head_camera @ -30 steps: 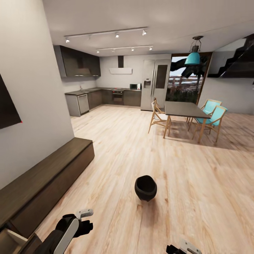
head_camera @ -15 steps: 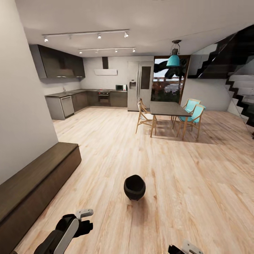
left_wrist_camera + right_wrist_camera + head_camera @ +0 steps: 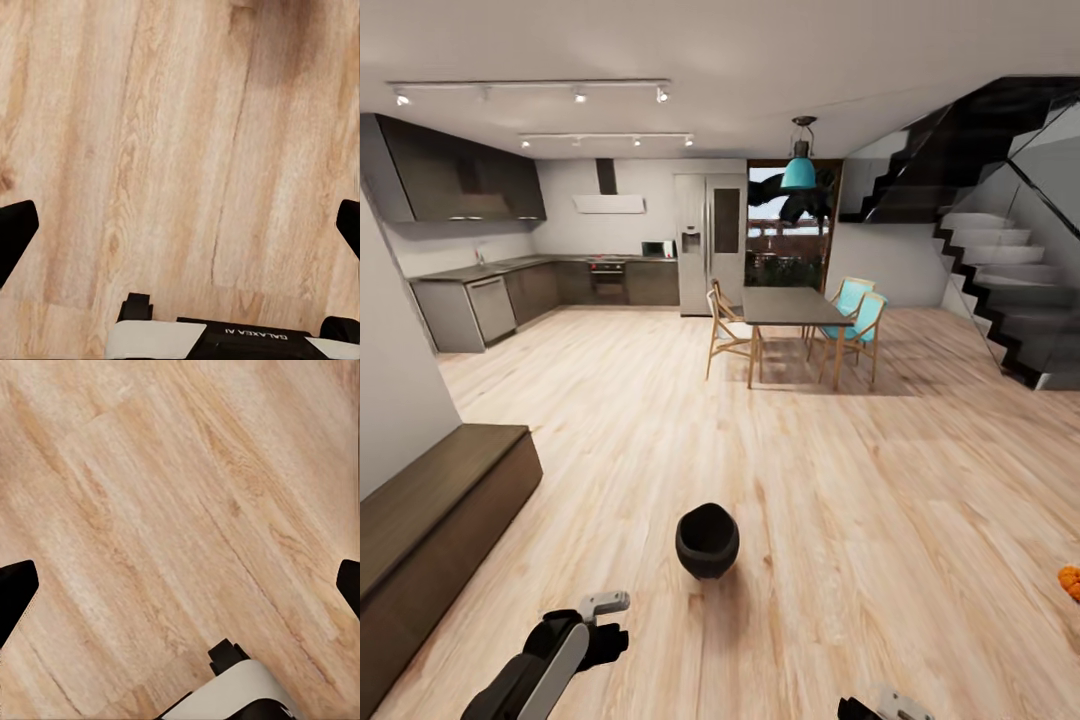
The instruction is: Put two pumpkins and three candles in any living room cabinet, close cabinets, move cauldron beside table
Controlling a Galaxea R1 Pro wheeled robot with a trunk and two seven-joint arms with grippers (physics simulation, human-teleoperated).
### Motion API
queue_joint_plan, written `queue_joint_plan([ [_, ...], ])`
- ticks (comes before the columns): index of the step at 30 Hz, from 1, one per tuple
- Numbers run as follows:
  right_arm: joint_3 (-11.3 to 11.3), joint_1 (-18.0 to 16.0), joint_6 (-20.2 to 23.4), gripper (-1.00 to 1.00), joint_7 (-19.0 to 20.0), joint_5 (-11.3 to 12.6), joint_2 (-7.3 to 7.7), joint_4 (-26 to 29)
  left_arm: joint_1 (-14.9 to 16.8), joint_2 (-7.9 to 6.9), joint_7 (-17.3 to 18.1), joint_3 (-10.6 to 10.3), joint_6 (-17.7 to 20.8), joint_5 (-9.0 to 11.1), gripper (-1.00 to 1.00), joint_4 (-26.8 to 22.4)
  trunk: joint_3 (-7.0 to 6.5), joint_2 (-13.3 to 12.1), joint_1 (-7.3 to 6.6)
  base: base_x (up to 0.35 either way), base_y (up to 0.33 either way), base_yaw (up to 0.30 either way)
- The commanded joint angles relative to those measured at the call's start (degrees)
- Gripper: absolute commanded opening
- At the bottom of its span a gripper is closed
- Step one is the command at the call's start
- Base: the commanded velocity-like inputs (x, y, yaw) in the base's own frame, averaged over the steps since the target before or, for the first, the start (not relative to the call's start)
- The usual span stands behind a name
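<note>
Black cauldron [image 3: 707,540] standing upright on the pale wood floor [image 3: 860,480], mouth up, nothing touching it. Taken as the landmark for the rest.

To its left, against the white wall: long low dark-brown cabinet [image 3: 430,520], fronts flush and shut as far as visible. Well apart from the cauldron, with bare boards between.

Nearer the robot than the cauldron and a little left: left hand [image 3: 603,625] hanging over the floor, black knuckle and white finger in sight. From the left wrist camera, left hand [image 3: 180,225] spread wide, one dark fingertip [image 3: 15,236] at either edge, bare planks between, nothing gripped.

Nearer still and to the right of the cauldron: right hand [image 3: 885,705], just a sliver at the frame's lower edge. From the right wrist camera, right hand [image 3: 180,589] likewise spread wide over bare boards, fingertip [image 3: 15,589] at each side, empty.

Far right of the cauldron, cut off by the frame edge: a patch of bright orange on the floor, one pumpkin [image 3: 1070,582] by the look of it, too little visible for certainty.

Well beyond the cauldron: dining desk [image 3: 790,305] with wooden and turquoise chairs [image 3: 855,320] around it, teal pendant lamp [image 3: 798,172] above. Beyond and left, grey kitchen [image 3: 510,290] with fridge [image 3: 710,240]. Beyond and right, dark staircase [image 3: 1000,270].
</note>
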State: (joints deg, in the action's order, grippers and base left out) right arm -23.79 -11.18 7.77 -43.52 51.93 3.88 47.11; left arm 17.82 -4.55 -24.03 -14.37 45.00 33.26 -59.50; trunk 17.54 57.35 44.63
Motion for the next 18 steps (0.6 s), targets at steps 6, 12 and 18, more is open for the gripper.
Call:
queue_joint_plan([
  [6, -0.22, -0.07, 0.18, 1.0, -0.42, -0.02, 0.02, 0.09, 0.04, -0.11, -0.58, -2.16, -2.04, 0.58, 1.0, -0.09, 0.12, 0.05, 0.04, 0.312, -0.018, -0.16],
  [12, -0.21, -0.07, 0.15, 1.0, -0.42, -0.24, -0.17, 0.09, 0.05, -0.11, -0.58, -2.32, -2.25, 0.58, 1.0, -0.09, 0.13, 0.05, 0.04, 0.281, -0.146, -0.118],
  [18, -0.21, -0.07, 0.14, 1.0, -0.41, -0.2, -0.11, 0.04, 0.06, -0.19, -0.58, -2.33, -2.29, 0.58, 1.0, -0.09, 0.13, 0.05, 0.04, 0.301, -0.065, -0.264],
])
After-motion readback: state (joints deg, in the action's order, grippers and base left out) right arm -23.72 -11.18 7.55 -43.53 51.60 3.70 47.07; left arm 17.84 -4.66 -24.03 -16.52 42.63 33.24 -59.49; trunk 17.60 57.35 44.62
